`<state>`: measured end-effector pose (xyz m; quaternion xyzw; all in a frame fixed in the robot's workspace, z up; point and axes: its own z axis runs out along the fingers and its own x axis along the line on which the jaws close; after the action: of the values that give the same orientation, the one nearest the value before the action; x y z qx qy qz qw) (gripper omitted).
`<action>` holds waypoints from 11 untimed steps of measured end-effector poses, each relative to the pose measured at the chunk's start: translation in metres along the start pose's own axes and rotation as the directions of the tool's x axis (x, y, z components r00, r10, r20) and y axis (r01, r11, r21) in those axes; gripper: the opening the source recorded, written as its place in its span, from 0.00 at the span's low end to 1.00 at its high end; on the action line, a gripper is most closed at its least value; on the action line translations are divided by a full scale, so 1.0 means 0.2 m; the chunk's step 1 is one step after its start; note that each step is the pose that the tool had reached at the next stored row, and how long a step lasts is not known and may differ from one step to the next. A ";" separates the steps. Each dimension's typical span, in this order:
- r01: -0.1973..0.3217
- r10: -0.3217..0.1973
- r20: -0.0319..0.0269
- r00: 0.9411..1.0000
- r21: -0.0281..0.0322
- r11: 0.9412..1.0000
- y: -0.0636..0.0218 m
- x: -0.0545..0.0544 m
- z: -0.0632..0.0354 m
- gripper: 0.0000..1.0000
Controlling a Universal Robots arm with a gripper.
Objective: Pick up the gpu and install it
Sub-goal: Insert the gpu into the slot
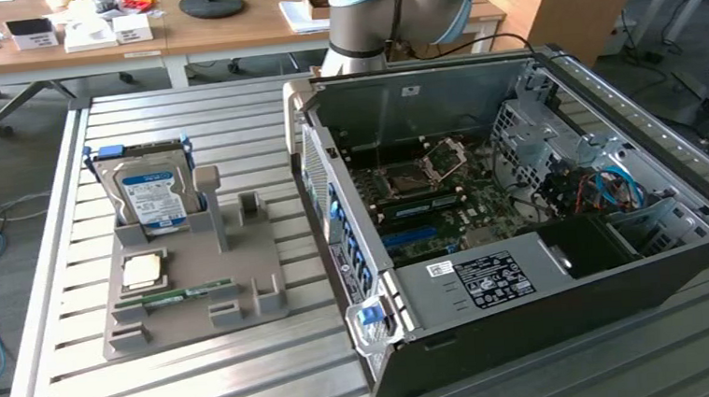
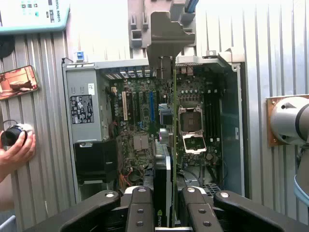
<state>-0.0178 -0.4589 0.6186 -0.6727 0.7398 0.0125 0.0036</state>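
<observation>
Install step: gripper (image 2: 166, 215) pinches gpu (image 2: 162, 179) over motherboard (image 2: 140, 121); case (image 1: 528, 346) exterior view's right. Seating likely needs slot alignment.

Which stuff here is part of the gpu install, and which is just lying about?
In the job:
gpu, gripped by the fingers; open computer case; motherboard.

Lying about:
hard drive; memory stick; grey tray.

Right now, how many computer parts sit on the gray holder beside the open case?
3. The hard drive stands at the holder's far end; a pale square chip lies mid-holder; the green memory stick lies just nearer the camera. None looks hidden.
</observation>
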 end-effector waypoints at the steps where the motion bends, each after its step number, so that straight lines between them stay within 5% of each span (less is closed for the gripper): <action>1: 0.011 -0.011 0.000 1.000 0.000 1.000 0.000 0.00 0.000 0.27; 11: 0.011 -0.011 0.001 1.000 0.000 1.000 0.000 0.00 0.009 0.27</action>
<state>-0.0178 -0.4590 0.6168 -0.6767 0.7361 0.0131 0.0041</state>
